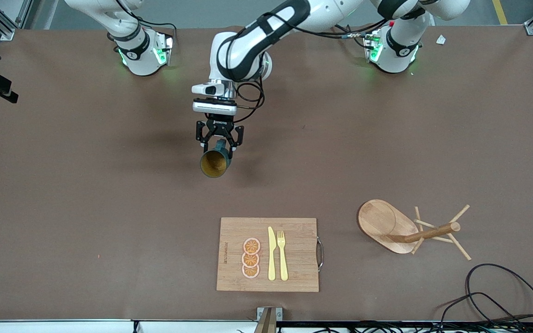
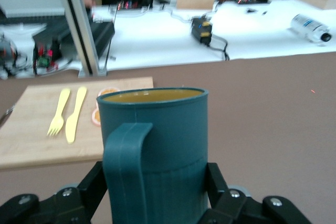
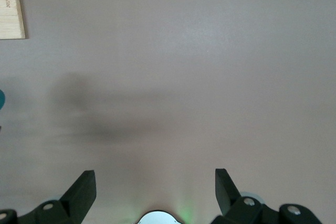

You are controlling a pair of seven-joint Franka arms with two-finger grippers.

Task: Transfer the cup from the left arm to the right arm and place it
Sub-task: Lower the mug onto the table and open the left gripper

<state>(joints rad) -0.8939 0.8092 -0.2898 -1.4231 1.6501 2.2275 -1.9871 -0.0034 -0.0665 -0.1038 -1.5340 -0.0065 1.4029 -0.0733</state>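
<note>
dark teal ribbed cup [image 1: 215,161], tan inside, tipped sideways, in the air above the table.

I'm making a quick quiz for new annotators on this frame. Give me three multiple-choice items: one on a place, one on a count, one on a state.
1. Where is the cup?
A. on the cutting board
B. in the left gripper, above bare table
C. on the wooden mug tree

2. How many orange slices lie on the board?
A. one
B. three
C. five

3. How do the right gripper's fingers stand?
A. apart, holding nothing
B. shut on the cup
C. shut on the fork

Answers: 1 B, its fingers clamp the cup; 2 B, three in a row; 3 A, only table shows between them.
</note>
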